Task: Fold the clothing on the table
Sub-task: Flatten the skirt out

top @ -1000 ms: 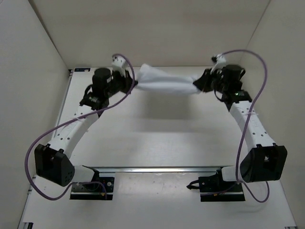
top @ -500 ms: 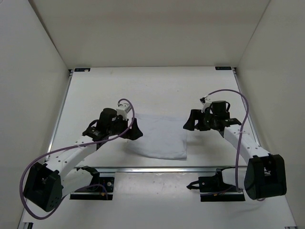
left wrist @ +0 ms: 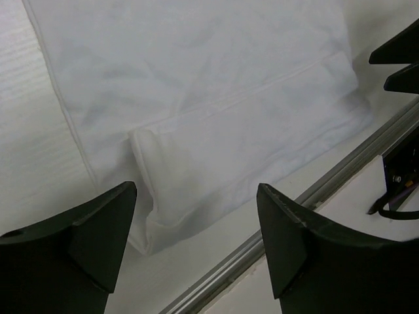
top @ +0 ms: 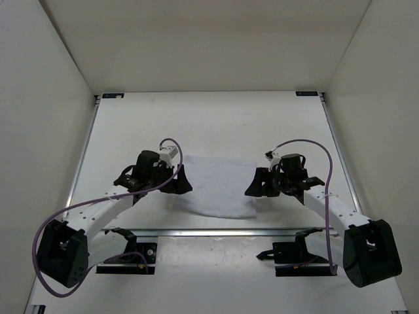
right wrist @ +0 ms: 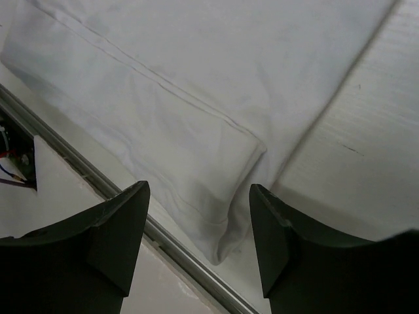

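The white clothing (top: 219, 186) lies folded on the table (top: 216, 124), near the front rail. My left gripper (top: 185, 180) stands open at its left edge with nothing between the fingers. In the left wrist view the left gripper (left wrist: 196, 188) hovers over the near left corner of the clothing (left wrist: 196, 78), where a folded layer shows. My right gripper (top: 252, 185) stands open at the right edge. In the right wrist view the right gripper (right wrist: 200, 186) is above the near right corner of the clothing (right wrist: 196, 65) and holds nothing.
A metal rail (top: 216, 231) runs along the table's near side, just in front of the clothing, and shows as the rail (left wrist: 327, 183) and the rail (right wrist: 177, 245) in the wrist views. White walls close in the table. Purple cables loop from both arms.
A second ago both grippers held the clothing stretched in the air at the far side. They brought it toward the front rail, laid it down and opened.
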Robot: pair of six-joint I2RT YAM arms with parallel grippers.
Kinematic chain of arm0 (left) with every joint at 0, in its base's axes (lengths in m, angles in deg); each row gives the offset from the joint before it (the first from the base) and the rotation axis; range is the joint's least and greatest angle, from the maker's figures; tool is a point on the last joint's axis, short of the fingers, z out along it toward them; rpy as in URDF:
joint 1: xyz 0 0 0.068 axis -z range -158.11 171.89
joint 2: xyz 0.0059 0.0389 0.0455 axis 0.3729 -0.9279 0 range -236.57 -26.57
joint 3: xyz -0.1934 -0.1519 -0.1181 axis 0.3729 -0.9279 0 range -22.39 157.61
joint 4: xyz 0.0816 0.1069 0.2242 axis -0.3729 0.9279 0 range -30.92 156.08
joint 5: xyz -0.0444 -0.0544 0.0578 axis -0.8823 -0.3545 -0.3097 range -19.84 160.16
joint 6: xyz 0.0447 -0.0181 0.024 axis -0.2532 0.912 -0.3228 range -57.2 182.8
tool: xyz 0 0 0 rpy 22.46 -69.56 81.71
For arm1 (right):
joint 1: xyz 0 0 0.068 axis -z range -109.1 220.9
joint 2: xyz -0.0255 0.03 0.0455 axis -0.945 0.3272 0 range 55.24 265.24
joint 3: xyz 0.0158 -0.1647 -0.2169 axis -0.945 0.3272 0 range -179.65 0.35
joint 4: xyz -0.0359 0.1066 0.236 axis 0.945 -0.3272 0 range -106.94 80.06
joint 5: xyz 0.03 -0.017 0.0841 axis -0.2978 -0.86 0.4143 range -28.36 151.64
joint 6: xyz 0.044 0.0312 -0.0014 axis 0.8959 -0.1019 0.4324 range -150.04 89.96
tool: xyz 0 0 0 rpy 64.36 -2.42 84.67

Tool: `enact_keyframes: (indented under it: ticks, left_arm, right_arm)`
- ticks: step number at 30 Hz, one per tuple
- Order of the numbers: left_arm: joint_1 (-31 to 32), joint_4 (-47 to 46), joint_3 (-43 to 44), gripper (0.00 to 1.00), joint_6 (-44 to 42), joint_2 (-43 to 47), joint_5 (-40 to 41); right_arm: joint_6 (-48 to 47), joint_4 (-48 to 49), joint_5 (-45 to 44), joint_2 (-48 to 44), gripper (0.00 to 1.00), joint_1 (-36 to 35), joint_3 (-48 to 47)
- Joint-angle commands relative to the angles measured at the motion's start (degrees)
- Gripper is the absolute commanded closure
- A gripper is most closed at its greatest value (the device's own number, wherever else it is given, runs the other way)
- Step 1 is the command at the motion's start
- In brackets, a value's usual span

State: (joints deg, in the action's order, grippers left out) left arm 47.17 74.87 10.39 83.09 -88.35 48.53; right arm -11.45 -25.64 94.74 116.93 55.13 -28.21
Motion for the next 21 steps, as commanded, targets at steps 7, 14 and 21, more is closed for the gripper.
enact_keyframes:
  ticks: [7, 14, 21]
  left_arm:
    - [0.12, -1.9, -1.49, 0.36, 0.36, -0.97, -3.51]
    - [0.21, -1.56, -1.58, 0.4, -0.25, -2.12, -3.42]
    - [-0.05, -2.25, -2.19, 0.46, -0.43, -2.03, -3.42]
  right_arm:
    - [1.8, 6.55, -0.06, 4.93, 0.4, -2.16, 1.39]
    - [1.1, 6.83, -0.67, 8.8, 0.43, -3.3, -0.18]
    - [1.01, 7.88, -1.2, 10.64, 0.45, -3.22, -0.98]
